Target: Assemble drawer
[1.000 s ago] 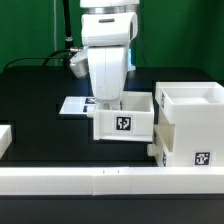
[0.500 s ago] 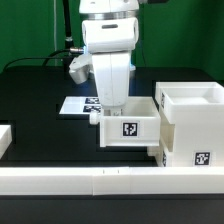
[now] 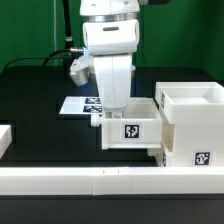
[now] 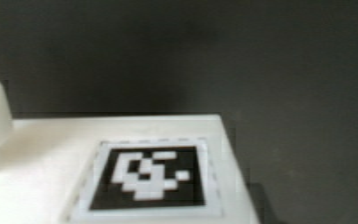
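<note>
A white knobbed tray (image 3: pixel 130 130) with a square tag on its front sits just to the exterior view's left of the tall white housing (image 3: pixel 192 128), almost touching it. My gripper (image 3: pixel 117 106) reaches down from above into the tray at its back wall. The fingertips are hidden by the tray, which moves along with the gripper. The wrist view shows a tagged white face (image 4: pixel 149 178) close up over the black table, with no fingers in sight. A small white knob-like piece (image 3: pixel 158 153) shows low between the tray and the housing.
The marker board (image 3: pixel 76 105) lies flat behind the tray. A low white border rail (image 3: pixel 90 181) runs along the front. Another white part (image 3: pixel 5 139) is cut off at the exterior view's left edge. A black cable hangs at the back.
The gripper and the tray have moved together toward the exterior view's right and slightly toward the front, closing the gap to the housing. The housing has not moved.
</note>
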Robot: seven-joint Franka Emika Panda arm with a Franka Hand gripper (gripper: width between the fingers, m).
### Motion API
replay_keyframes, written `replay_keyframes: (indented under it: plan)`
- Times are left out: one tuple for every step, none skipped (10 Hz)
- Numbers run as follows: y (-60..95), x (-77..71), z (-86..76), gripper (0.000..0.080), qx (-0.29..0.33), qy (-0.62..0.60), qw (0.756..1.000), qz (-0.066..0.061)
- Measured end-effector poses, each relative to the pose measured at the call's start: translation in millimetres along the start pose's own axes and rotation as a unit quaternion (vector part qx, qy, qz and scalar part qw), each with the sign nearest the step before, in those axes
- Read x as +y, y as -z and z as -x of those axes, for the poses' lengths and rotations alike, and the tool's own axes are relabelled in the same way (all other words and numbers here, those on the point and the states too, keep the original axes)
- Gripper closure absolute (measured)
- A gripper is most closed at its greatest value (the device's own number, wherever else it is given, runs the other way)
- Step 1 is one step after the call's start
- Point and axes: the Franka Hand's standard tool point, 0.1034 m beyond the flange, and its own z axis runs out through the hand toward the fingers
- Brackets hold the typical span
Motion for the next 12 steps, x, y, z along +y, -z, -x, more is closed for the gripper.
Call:
replay_keyframes:
  plan:
    - [-0.3, 0.7, -2.5, 0.0761, 0.000, 0.002, 1.000, 0.000]
    - [-0.4, 0.5, -3.4, 0.0761, 0.000, 0.002, 1.000, 0.000]
    - [-0.3, 0.4, -3.3, 0.0761, 0.000, 0.002, 1.000, -0.001]
    - [-0.5, 0.2, -2.8, 0.0761, 0.000, 0.002, 1.000, -0.001]
    - [-0.5, 0.2, -2.7, 0.0761, 0.000, 0.001, 1.000, -0.001]
    - [-0.6, 0.1, -2.6, 0.0761, 0.000, 0.001, 1.000, -0.001]
    - [-0.8, -0.1, -2.5, 0.0761, 0.000, 0.001, 1.000, -0.001]
    - [-0.9, -0.2, -2.5, 0.0761, 0.000, 0.001, 1.000, -0.001]
    - [-0.9, -0.2, -2.5, 0.0761, 0.000, 0.001, 1.000, -0.001]
    - [-0.9, -0.2, -2.8, 0.0761, 0.000, 0.001, 1.000, -0.001]
    - [-0.4, 0.7, -6.3, 0.0761, 0.001, 0.005, 1.000, -0.001]
    - [-0.4, 0.9, -7.9, 0.0761, 0.000, 0.007, 1.000, -0.001]
